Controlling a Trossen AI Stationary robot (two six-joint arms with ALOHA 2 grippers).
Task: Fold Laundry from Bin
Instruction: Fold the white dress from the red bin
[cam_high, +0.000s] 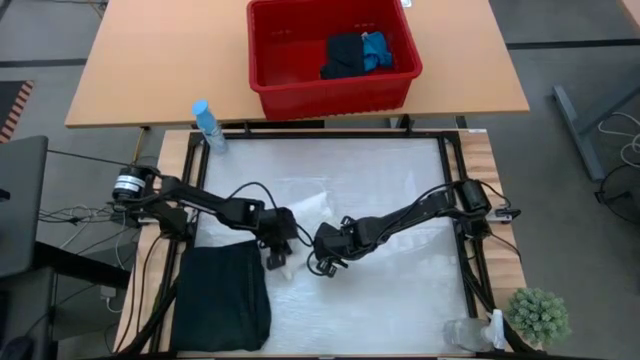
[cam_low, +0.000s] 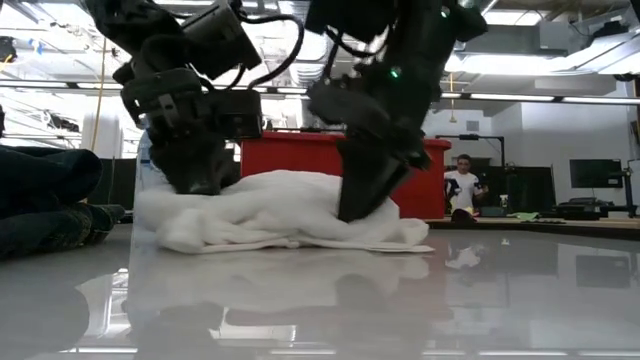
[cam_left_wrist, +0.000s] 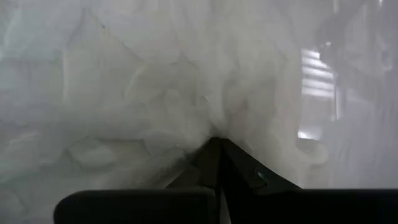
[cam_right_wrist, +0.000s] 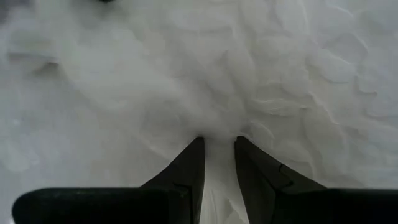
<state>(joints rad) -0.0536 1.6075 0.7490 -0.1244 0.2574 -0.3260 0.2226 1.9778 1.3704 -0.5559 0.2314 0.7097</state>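
Note:
The white crinkled garment (cam_high: 303, 206) lies bunched in the middle of the white table, a low heap in the low view (cam_low: 285, 210). My left gripper (cam_high: 277, 256) and my right gripper (cam_high: 325, 264) stand side by side at its near edge, both pointing down, the left shut on it and the right part open. A black garment (cam_high: 222, 295) lies folded flat at the table's near left. The red bin (cam_high: 330, 92) stands on the wooden table beyond the far edge, with a black item (cam_high: 343, 55) and a small bright blue one (cam_high: 376, 50) inside. My left gripper pinches a bunched fold of the white garment (cam_left_wrist: 208, 127) between its two shut fingers, coming from above. The cloth lies slack on the table around the fingertips (cam_left_wrist: 214, 152). My right gripper holds its two fingers part open around a ridge of the white garment (cam_right_wrist: 219, 134), from above, pointing down. A strip of cloth shows in the narrow gap between the fingers (cam_right_wrist: 189, 168). The rest lies slack on the table.
A blue-capped spray bottle (cam_high: 207, 126) stands at the table's far left corner. A small green plant (cam_high: 538, 315) and a clear item (cam_high: 468, 334) sit at the near right corner. A person (cam_low: 462, 186) shows far behind the table in the low view.

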